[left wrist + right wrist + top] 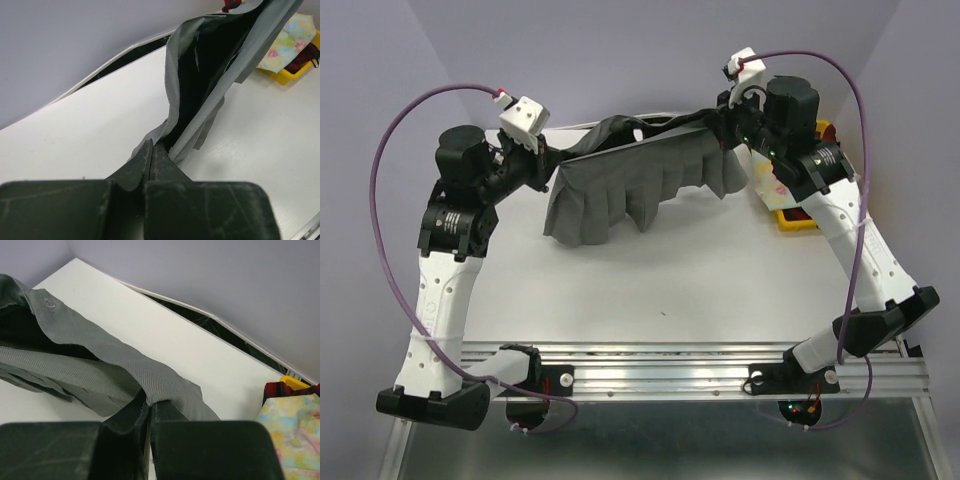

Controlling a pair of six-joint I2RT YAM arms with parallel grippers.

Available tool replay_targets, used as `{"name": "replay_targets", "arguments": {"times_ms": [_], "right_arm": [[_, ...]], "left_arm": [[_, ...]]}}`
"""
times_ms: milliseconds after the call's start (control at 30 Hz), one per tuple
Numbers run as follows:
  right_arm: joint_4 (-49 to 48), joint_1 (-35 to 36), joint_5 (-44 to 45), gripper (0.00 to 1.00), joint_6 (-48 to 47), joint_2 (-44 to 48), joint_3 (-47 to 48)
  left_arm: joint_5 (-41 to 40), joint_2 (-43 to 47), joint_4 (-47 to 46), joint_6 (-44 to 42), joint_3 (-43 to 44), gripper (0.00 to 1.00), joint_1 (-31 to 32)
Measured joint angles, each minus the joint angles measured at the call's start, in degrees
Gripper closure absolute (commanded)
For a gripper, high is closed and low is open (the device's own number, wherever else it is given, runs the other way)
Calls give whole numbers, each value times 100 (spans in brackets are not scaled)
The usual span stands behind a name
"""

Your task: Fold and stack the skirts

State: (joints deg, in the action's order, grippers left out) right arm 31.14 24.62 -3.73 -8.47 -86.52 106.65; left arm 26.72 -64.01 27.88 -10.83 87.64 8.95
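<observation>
The grey pleated skirt point(630, 185) hangs spread between my two grippers above the far part of the table, its hem hanging free above the surface. My left gripper point(552, 158) is shut on the waistband's left end point(176, 131). My right gripper point(722, 122) is shut on the waistband's right end point(145, 375). The floral skirt point(292, 432) and the plaid skirt point(280, 389) lie in the yellow tray at the right; both also show in the left wrist view, the floral skirt point(287, 42) and the plaid skirt point(305, 56).
The yellow tray point(798, 222) sits at the table's far right edge, partly under my right arm. A white table point(660, 285) spreads below the skirt. A dark gap point(200, 317) runs along the table's back edge by the wall.
</observation>
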Motion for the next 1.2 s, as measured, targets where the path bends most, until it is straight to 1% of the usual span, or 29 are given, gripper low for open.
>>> {"name": "replay_targets", "arguments": {"times_ms": [167, 300, 367, 467, 533, 567, 633, 667, 700, 767, 833, 867, 900, 933, 967, 1000, 1100, 1133, 1167, 1200], "right_arm": [[26, 107, -44, 99, 0, 162, -170], [-33, 116, -48, 99, -15, 94, -229], [-149, 116, 83, 99, -57, -83, -219], [-205, 94, 393, 99, -111, -728, 129], [-190, 57, 601, 99, -140, -1392, 546], [-168, 26, 699, 99, -140, -1814, 885], [-90, -26, 835, 99, -129, -2472, 1539], [-107, -61, 903, 99, -98, -2863, 1969], [-116, -87, 931, 99, -61, -3071, 2232], [-103, -153, 977, 99, 42, -3602, 2999], [-192, -190, 970, 99, 164, -3812, 3482], [-227, -190, 957, 99, 238, -3812, 3591], [-363, -190, 916, 99, 299, -3735, 3639], [-516, -190, 855, 99, 345, -3615, 3569], [-785, -190, 750, 99, 380, -3394, 3268], [-1019, -192, 599, 99, 417, -2942, 2673], [-1467, -190, 179, 99, 426, -1934, 1443], [-1764, -190, 13, 99, 385, -1652, 957], [-1838, -190, -168, 96, 358, -1362, 509], [-1843, -190, -315, 94, 304, -1174, 166]], "left_arm": [[-22, 308, 155, -216, -107, 100, 0], [-94, 179, 170, -236, -105, 100, 0], [-186, -140, 201, -223, -31, 100, -7], [-382, -863, 199, -205, 258, 100, -35], [-522, -1637, 197, -205, 621, 100, -81], [-553, -1860, 201, -205, 734, 100, -96], [-673, -2682, 321, -212, 1502, 100, -153], [-704, -2924, 332, -210, 1742, 100, -170], [-750, -3329, 522, -214, 2369, 100, -203], [-778, -4068, 575, -219, 3604, 100, -278], [-769, -4546, 682, -249, 4581, 100, -350], [-769, -4669, 682, -280, 4889, 100, -376], [-785, -4677, 627, -352, 5016, 100, -391], [-791, -4599, 605, -422, 5016, 100, -407], [-787, -4411, 503, -557, 4872, 100, -417], [-776, -4186, 385, -654, 4594, 100, -420], [-573, -2841, -278, -1088, 2498, 100, -417], [-472, -2358, -468, -1235, 1823, 100, -413], [-374, -1971, -623, -1375, 1163, 100, -413], [-269, -1515, -721, -1580, 470, 96, -404]]}}
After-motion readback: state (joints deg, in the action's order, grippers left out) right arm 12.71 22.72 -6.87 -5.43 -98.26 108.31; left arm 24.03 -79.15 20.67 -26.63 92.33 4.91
